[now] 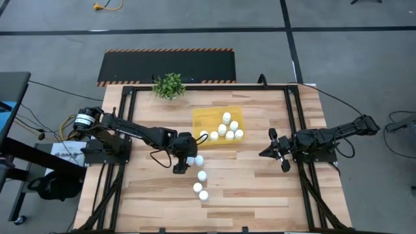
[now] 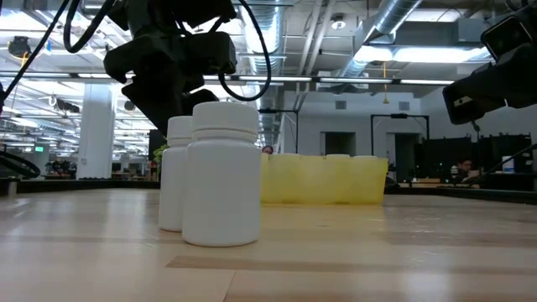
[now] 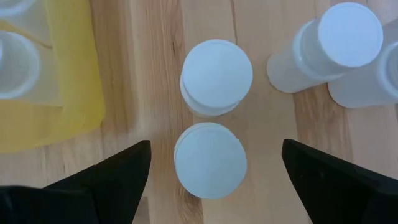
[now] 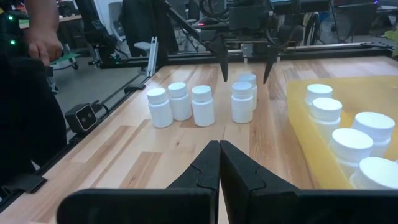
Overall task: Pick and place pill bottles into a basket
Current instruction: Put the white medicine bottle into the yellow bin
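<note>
1. Shallow yellow translucent plastic tray (image 1: 203,117) sits mid-table, just in front of a small green potted plant (image 1: 169,85); seven small white capped pill bottles (image 1: 226,117) stand inside it.
2. Five more white bottles (image 1: 202,175) stand on the wooden table (image 1: 260,188), strung out from the tray's left front corner.
3. Left gripper (image 1: 189,160) hangs above the two bottles nearest the tray, fingers (image 3: 118,174) spread wide, one bottle (image 3: 209,159) between them, nothing gripped.
4. Right gripper (image 1: 275,151) waits right of the tray, fingers (image 4: 199,168) pressed together, empty.
</note>
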Available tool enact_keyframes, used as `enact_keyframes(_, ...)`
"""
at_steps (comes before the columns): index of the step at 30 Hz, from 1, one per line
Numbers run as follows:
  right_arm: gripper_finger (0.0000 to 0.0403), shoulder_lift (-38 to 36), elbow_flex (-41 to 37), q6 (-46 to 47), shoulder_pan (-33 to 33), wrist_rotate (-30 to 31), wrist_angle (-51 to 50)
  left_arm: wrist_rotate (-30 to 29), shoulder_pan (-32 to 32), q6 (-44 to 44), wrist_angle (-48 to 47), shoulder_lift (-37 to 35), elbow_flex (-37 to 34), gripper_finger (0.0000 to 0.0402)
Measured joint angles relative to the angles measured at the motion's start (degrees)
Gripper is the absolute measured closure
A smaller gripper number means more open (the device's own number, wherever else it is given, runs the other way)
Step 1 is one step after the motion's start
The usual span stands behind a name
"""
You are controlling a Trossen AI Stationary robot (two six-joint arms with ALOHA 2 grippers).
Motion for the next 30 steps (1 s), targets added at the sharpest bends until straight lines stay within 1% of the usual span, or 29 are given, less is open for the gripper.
enact_keyframes(3, 0.0401, 0.00, 0.00, -0.01, 0.00, 0.00, 0.00, 0.00, 0.00, -0.06, 0.04, 0.01, 0.00, 0.0055)
enact_keyframes(19, 0.0401, 0.00, 0.00, 0.00, -0.02, 0.00, 0.00, -0.24, 0.00, -0.61, 0.42, 0.04, 0.00, 0.0100)
enact_keyframes(30, 0.0401, 0.00, 0.00, 0.00, 0.00, 0.00, -0.02, -0.93, 0.00, -1.30, 1.56, 0.09, -1.58, 0.0109)
